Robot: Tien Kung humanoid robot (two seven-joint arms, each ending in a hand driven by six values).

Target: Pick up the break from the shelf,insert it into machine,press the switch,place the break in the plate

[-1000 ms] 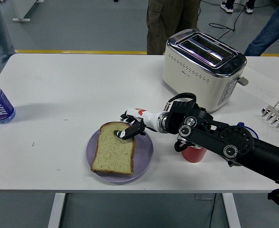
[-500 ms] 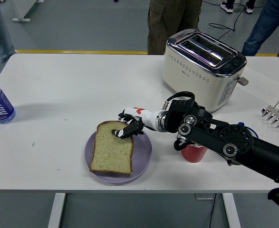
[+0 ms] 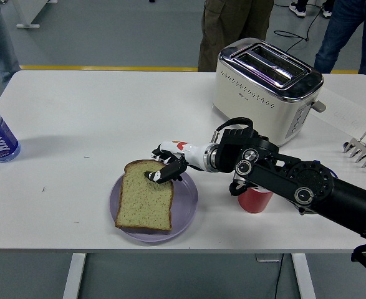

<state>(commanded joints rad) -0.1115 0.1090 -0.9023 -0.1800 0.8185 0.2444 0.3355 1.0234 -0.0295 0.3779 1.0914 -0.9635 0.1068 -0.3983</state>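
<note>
Robot hand point(image 3: 164, 167) fingertips pinching bread point(image 3: 145, 194) top-right corner, bread flat on plate point(image 3: 186, 205)

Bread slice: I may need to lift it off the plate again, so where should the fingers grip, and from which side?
Grip the bread by its top crust edge, coming from the right. It lies flat on the plate, and that edge overhangs the rim nearest the right hand.

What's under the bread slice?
The purple plate, its rim showing around the bread slice. The right hand rests on the slice's top edge. The plate's centre is covered.
</note>
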